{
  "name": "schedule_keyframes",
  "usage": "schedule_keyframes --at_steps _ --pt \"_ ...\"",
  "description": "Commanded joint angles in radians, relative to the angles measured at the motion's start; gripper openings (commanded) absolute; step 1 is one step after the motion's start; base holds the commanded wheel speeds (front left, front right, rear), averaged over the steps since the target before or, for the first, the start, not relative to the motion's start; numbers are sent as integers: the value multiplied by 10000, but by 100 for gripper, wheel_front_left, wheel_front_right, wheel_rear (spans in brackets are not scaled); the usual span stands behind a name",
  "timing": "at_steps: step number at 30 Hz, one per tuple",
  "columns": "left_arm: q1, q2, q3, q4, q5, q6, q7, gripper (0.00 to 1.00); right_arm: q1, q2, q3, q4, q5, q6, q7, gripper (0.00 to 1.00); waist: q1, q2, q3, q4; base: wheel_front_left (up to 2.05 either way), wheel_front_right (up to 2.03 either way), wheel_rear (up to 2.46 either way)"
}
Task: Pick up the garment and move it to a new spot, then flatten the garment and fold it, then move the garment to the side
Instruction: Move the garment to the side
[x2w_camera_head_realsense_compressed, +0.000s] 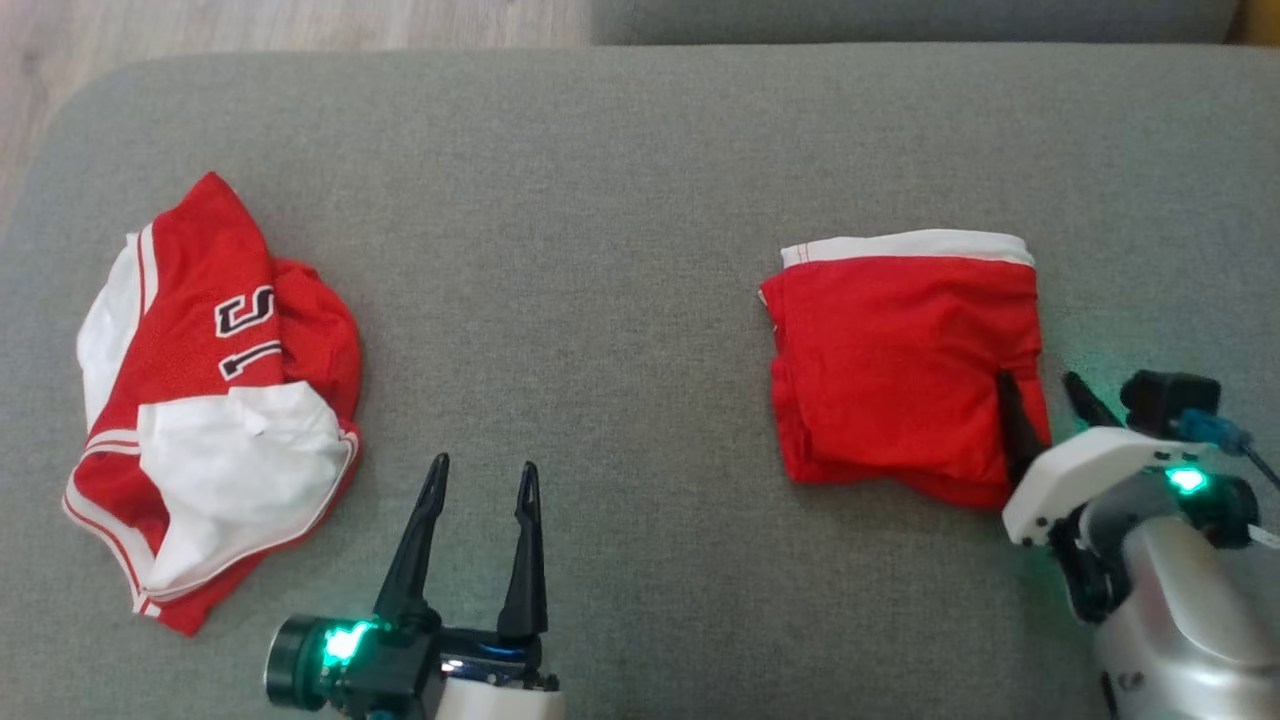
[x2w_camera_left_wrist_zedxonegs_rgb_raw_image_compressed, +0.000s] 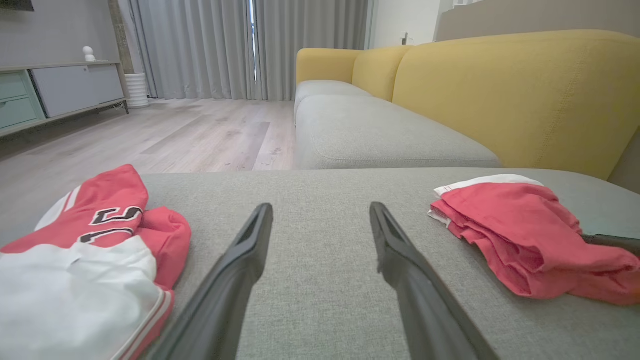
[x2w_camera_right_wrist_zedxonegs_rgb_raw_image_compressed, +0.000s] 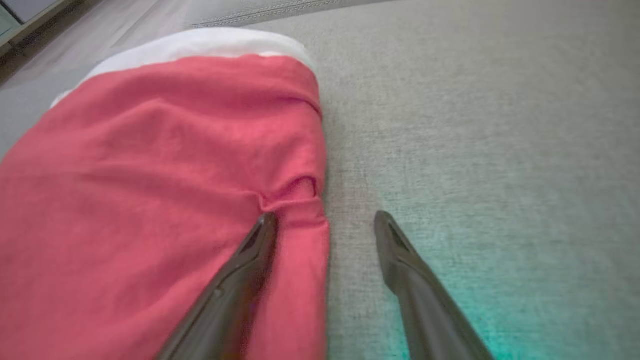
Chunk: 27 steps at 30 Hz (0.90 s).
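Two garments on grey cushion (x2w_camera_head_realsense_compressed: 620, 200), well apart. Toward L side: crumpled jersey (x2w_camera_head_realsense_compressed: 200, 400), red w/ white panels and dark "15", bunched up, not flat. Toward R side: folded red garment (x2w_camera_head_realsense_compressed: 900, 370), roughly square, several layers stacked, white band along far edge.

L gripper (x2w_camera_head_realsense_compressed: 483, 470): prongs spread apart, nothing btwn them, over bare cushion btwn the two garments, nearer the jersey, tips pointing at far edge.

R gripper (x2w_camera_head_realsense_compressed: 1037, 380): at near R corner of folded red garment, prongs spread wide, no cloth pinched. In R wrist view, one finger (x2w_camera_right_wrist_zedxonegs_rgb_raw_image_compressed: 250, 260) lying over red cloth, tip at a small pucker near the cloth's edge; other finger (x2w_camera_right_wrist_zedxonegs_rgb_raw_image_compressed: 410, 270) on bare cushion just beside that edge. Green light from wrist tinting cushion nearby.

Bkgd in L wrist view: yellow sofa back (x2w_camera_left_wrist_zedxonegs_rgb_raw_image_compressed: 525, 95), wood floor (x2w_camera_left_wrist_zedxonegs_rgb_raw_image_compressed: 175, 135), grey curtains (x2w_camera_left_wrist_zedxonegs_rgb_raw_image_compressed: 225, 45), low cabinet (x2w_camera_left_wrist_zedxonegs_rgb_raw_image_compressed: 60, 90).
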Motion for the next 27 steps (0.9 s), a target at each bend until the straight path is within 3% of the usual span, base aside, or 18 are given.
schedule_keyframes --at_steps 1,2,3,9,20,27 --pt "-341 -72 207 -244 -8 51 -53 100 -333 59 439 -57 159 67 105 77 -3 0 96 -22 0 0 0" --pt "-361 -72 185 -233 -28 64 -53 100 -396 88 600 45 319 67 149 44 -3 0 122 -54 0 0 0" --pt "-381 -72 164 -227 -42 77 -53 100 -451 91 762 105 493 67 149 0 -3 0 147 -90 0 0 0" --pt "-556 -72 149 -300 -1 93 -53 100 -914 -635 1113 74 848 67 -341 0 -3 0 453 -575 0 0 0" --pt "-1608 -4 228 -587 607 -361 -53 100 -2735 -3639 1333 -53 552 67 -179 0 -3 0 2184 -1811 0 0 0" --pt "-2062 33 297 -713 759 -507 -53 100 -3266 -4658 824 90 180 67 -273 0 -3 0 2766 -2105 0 0 0"
